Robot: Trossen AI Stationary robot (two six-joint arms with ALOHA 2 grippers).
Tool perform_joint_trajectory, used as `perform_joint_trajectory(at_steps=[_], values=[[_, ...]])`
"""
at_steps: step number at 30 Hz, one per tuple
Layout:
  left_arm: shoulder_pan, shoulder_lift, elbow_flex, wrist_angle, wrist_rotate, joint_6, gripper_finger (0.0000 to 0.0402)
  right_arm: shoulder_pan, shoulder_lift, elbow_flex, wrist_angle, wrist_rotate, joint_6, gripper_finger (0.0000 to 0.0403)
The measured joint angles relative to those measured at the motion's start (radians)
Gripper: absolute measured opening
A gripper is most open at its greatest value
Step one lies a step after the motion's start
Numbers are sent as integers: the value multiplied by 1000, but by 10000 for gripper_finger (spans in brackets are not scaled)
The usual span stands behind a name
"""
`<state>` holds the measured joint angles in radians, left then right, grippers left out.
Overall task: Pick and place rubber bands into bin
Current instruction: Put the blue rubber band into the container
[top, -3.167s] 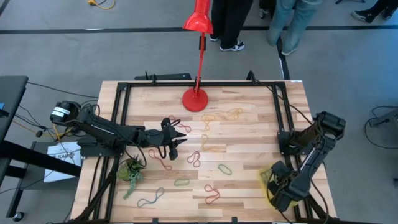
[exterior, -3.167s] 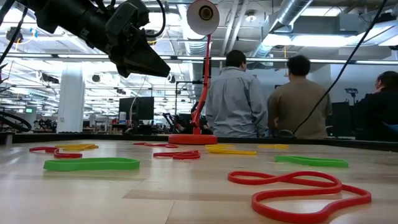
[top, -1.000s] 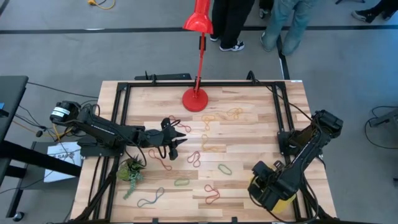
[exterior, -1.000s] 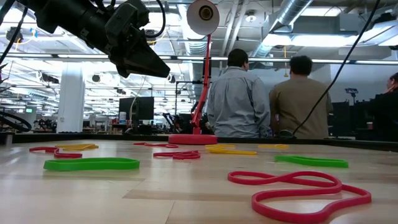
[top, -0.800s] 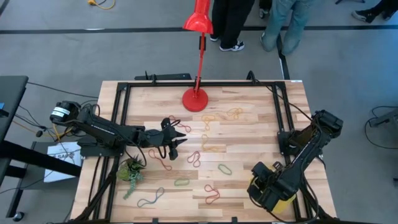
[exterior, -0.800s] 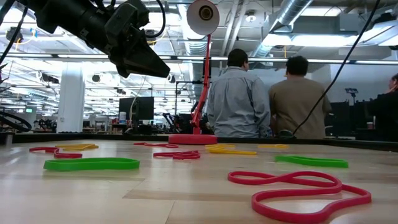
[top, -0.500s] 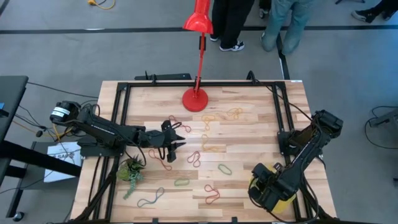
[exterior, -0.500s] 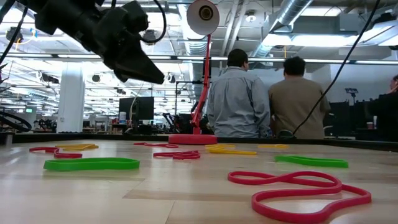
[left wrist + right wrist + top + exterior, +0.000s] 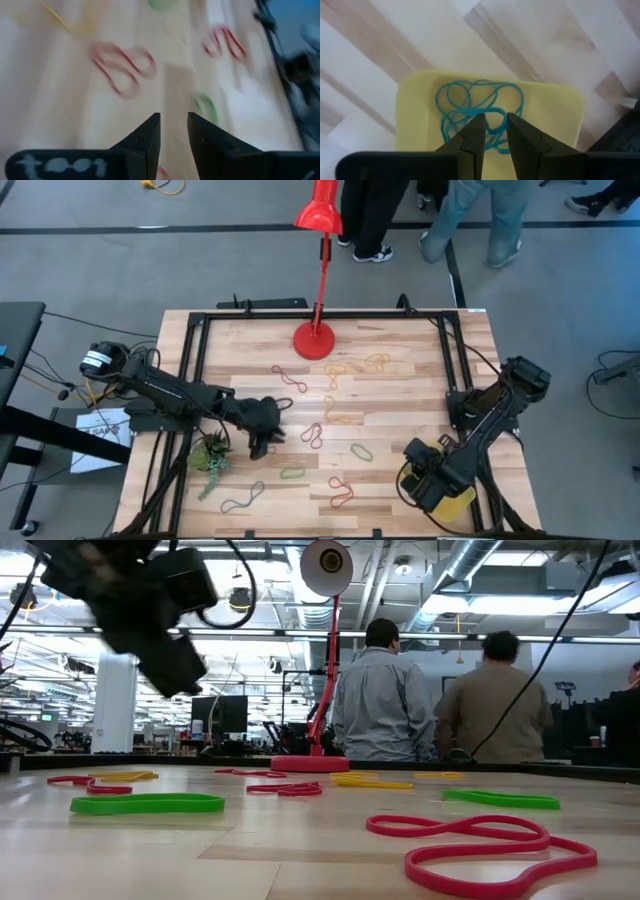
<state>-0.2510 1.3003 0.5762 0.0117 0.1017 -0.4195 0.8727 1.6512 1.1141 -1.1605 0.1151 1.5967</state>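
The left gripper (image 9: 262, 442) hovers left of centre in the high view, fingers slightly apart and empty. The nearest rubber bands lie toward frame right of it: a red figure-eight band (image 9: 313, 434), long axis roughly up-down in frame, and a green loop (image 9: 292, 473) lower right. The right gripper (image 9: 425, 480), narrowly parted and gripping nothing visible, hangs over the yellow bin (image 9: 455, 502) at lower right, where teal bands (image 9: 477, 120) already lie. The left arm is clearly nearer the loose bands. Some writing shows on the left gripper.
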Motion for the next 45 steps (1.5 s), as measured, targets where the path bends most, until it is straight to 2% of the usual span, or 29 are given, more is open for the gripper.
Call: perform_joint_trajectory(at_steps=[3, 6, 9, 11, 17, 23, 28, 32, 40, 43, 45], values=[[-43, 9, 0, -90, 50, -82, 87, -13, 0, 0, -1, -59, 0, 71], [-99, 9, 0, -158, 52, -138, 87, -18, 0, 4, -1, -187, 13, 71], [-157, 9, 0, -181, 53, -194, 87, -17, 0, 23, -2, -292, 69, 71], [-193, 9, 0, -177, 48, -235, 87, -17, 0, 44, -1, -321, 92, 71], [-294, 10, 0, -180, -59, -333, 87, -17, 0, 80, -23, -223, 94, 71], [-368, 10, 0, -180, -122, -391, 87, -17, 0, 81, -67, -153, 94, 71], [-409, 10, 0, -179, -164, -442, 87, -18, 0, 81, -67, 16, 94, 71], [-438, 10, 0, -179, -211, -460, 87, -18, 0, 81, -46, 275, 80, 71], [-465, 26, 0, -166, -258, -477, 87, -64, 0, 82, -1, 767, -249, 71], [-472, 95, 0, -102, -268, -440, 87, -109, 0, 82, 6, 929, -336, 71], [-474, 163, 0, -20, -250, -394, 87, -144, 0, 82, 22, 986, -370, 71]])
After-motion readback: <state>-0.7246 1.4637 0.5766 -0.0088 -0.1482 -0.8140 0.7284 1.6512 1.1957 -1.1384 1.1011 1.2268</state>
